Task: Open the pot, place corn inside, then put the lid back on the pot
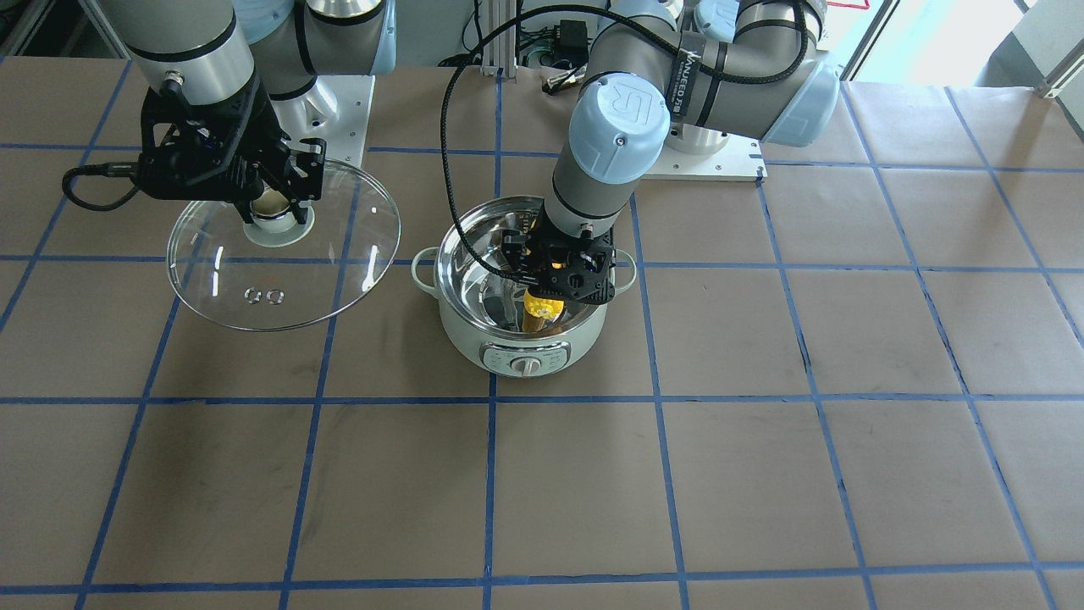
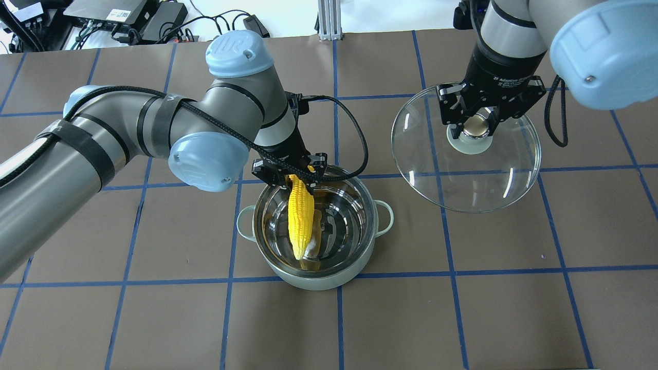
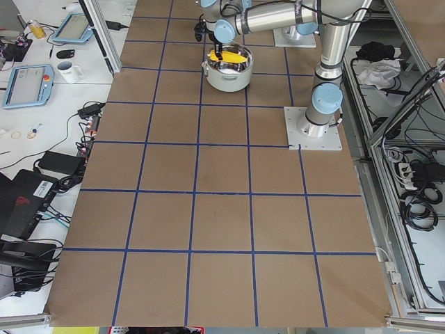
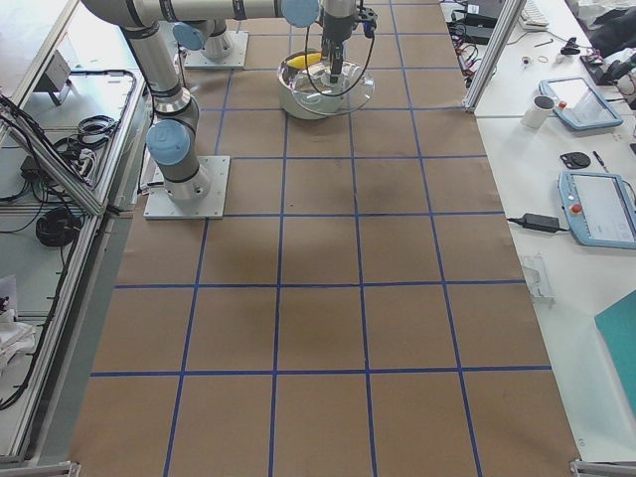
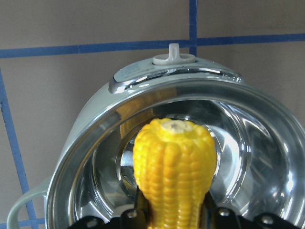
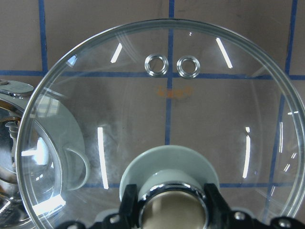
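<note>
The mint-green pot (image 2: 314, 277) stands open at the table's middle; its steel bowl (image 5: 248, 143) shows in the left wrist view. My left gripper (image 2: 292, 176) is shut on the yellow corn (image 2: 299, 216) and holds it by one end, slanting down into the bowl. The corn (image 1: 543, 302) also shows in the front view and in the left wrist view (image 5: 174, 167). My right gripper (image 2: 475, 123) is shut on the knob of the clear glass lid (image 2: 465, 180) and holds it in the air to the right of the pot. The lid (image 6: 167, 109) fills the right wrist view.
The table is brown with blue tape grid lines (image 2: 452, 272). The arm base plates (image 1: 720, 161) sit at the robot's edge. Cables and electronics (image 2: 128, 20) lie beyond the table's far edge.
</note>
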Motion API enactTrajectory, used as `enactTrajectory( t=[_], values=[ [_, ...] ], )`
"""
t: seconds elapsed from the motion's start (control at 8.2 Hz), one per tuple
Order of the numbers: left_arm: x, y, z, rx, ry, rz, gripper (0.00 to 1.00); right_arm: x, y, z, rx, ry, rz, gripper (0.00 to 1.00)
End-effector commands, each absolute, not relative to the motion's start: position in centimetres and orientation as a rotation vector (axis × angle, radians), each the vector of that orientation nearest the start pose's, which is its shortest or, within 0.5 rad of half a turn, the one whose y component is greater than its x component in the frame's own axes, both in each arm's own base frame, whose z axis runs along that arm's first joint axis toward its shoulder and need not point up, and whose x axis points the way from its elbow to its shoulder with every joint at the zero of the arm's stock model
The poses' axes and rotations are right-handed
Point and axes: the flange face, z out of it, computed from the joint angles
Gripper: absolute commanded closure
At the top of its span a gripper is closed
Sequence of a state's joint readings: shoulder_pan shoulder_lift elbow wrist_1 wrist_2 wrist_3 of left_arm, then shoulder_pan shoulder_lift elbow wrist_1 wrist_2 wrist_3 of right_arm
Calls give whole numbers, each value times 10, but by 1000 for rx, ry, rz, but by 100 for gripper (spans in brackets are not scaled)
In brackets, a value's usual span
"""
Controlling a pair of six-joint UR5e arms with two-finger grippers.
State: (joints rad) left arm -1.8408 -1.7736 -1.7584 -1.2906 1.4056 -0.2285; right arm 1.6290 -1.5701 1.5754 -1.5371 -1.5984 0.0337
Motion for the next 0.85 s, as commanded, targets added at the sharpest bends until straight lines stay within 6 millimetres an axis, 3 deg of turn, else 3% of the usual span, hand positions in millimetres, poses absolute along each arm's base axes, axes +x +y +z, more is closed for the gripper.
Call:
enactTrajectory(
  t=[0.0, 0.12, 0.24, 0.49, 0.61, 0.73],
  values=[
    [-289, -482, 308, -77, 3250, 280, 63, 160, -479, 483, -42, 3172, 56, 78],
    [-289, -482, 308, -85, 3248, 280, 36, 160, -479, 482, -42, 3170, 59, 78],
    [-289, -482, 308, -122, 3248, 281, 24, 160, -479, 483, -42, 3172, 56, 78],
    [-289, -482, 308, -207, 3240, 289, 11, 160, -478, 484, -40, 3170, 51, 79],
    [-289, -483, 307, -207, 3242, 282, 0, 161, -477, 485, -32, 3170, 49, 79],
    [-289, -483, 309, -201, 3244, 277, 0, 161, -477, 484, -30, 3172, 51, 79]
  ],
)
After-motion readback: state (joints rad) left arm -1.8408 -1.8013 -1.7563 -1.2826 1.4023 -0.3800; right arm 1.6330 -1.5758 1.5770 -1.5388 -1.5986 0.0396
